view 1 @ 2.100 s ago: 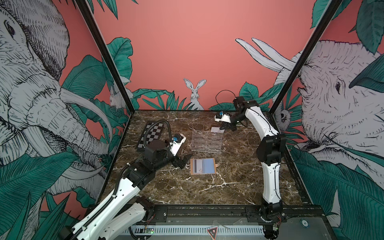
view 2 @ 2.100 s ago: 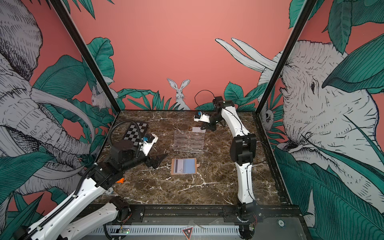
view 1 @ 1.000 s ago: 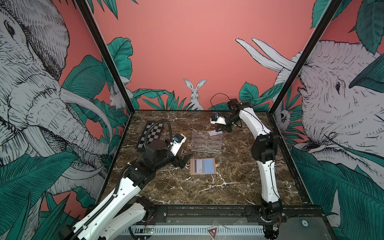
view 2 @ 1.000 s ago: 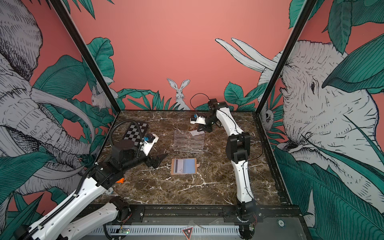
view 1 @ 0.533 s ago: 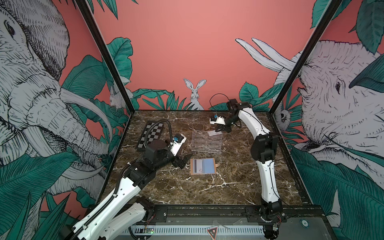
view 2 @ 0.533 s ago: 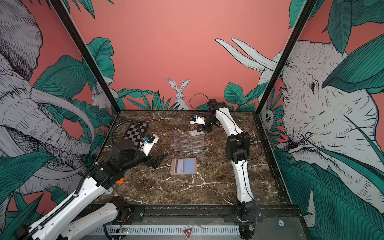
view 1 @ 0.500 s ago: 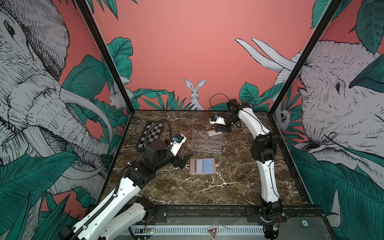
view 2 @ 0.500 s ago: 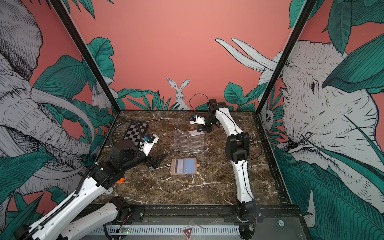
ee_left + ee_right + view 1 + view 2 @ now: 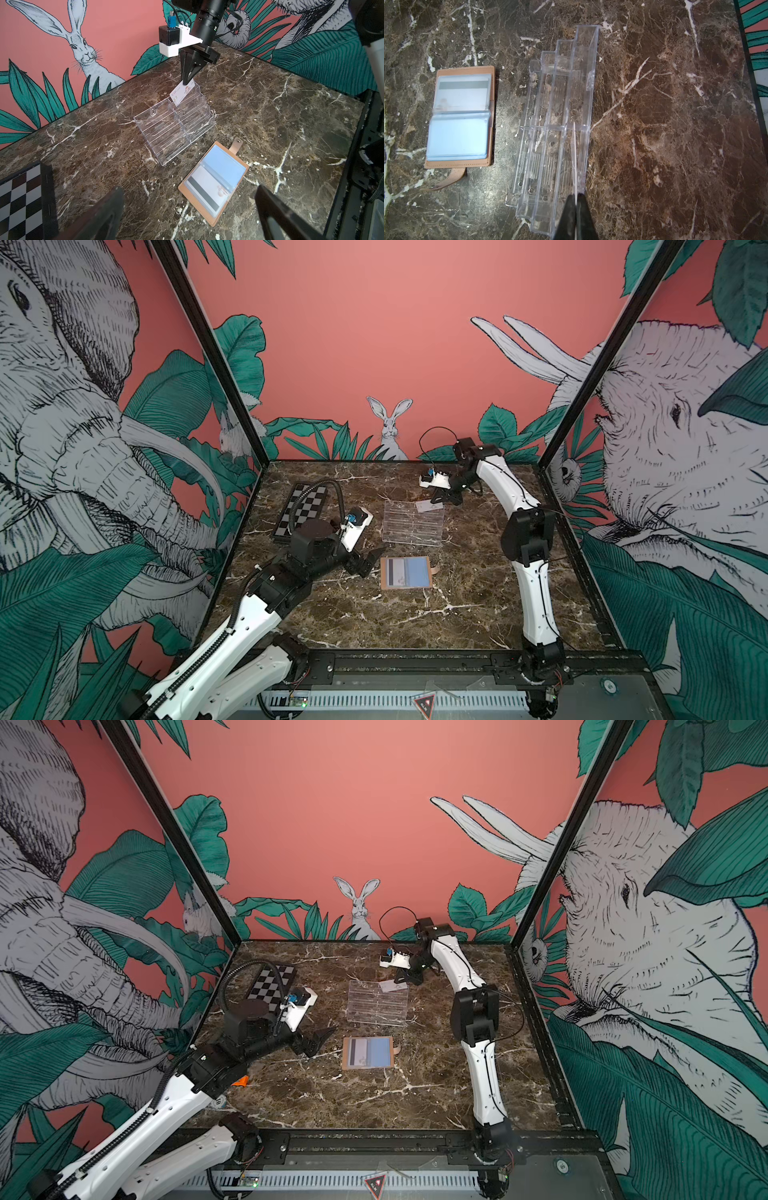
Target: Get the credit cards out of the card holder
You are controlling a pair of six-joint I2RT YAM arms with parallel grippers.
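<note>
At the counter's [image 9: 478, 593] left lies one chequered board [image 9: 302, 512]; my left claw [image 9: 370, 559] gapes wide beside one tan leathery card holder [image 9: 406, 572], two glossy sleeves showing. My right claw [image 9: 187, 81] pinches one thin whitish credit card [image 9: 182, 94] at one clear stepped rack's [image 9: 413, 524] far tier.

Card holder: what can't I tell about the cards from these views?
- Card holder: count of cards left; stacked sleeves overlap, both wrist views.
- Striped card: print blurred behind its sleeve.
- White card: edge-on in right wrist view, face hidden; right hand covers its end.
</note>
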